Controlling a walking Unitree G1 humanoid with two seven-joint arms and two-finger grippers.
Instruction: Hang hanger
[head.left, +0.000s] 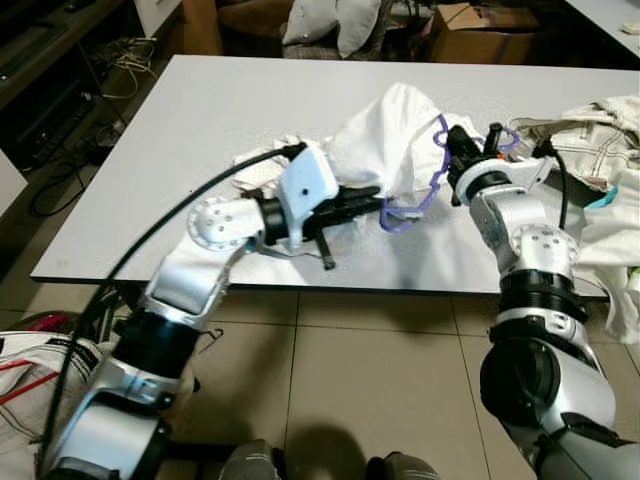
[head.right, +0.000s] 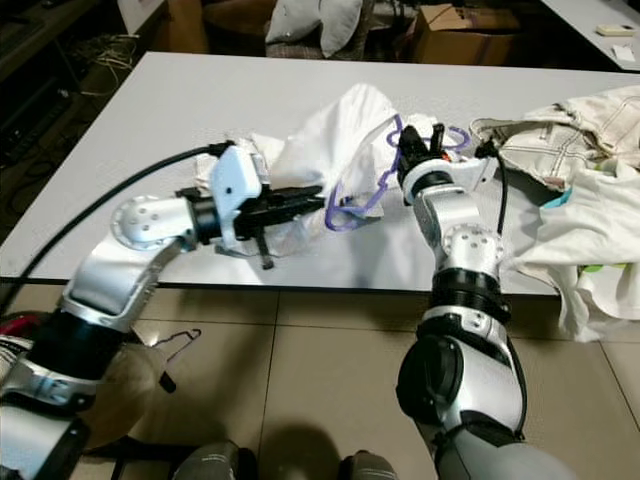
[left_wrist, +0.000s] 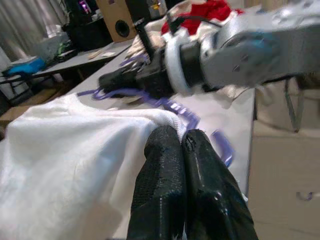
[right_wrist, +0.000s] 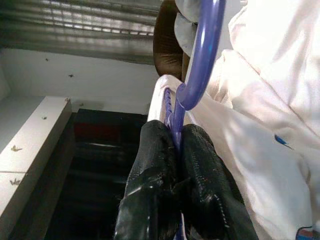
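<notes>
Grippers of both arms meet over a grey table (head.left: 200, 130) at a crumpled white garment (head.left: 385, 140). Left gripper (head.left: 365, 200) reaches in from the robot's left, its two black fingers (left_wrist: 172, 165) pressed together on a fold of the white garment's edge, as the left wrist view shows. Right gripper (head.left: 462, 140) stands just beyond the cloth on the robot's right, fingers (right_wrist: 160, 165) closed tight on the thin bar of a purple plastic hanger (head.left: 425, 185). That hanger curves down from the right gripper along the near side of the garment, its lower loop between the two grippers and close to the left fingertips. Pile of pale clothes (head.left: 600, 150) occupies the table's right end, right next to the hanger's hook. Tiled floor (head.left: 380, 360) lies below the near table edge.
</notes>
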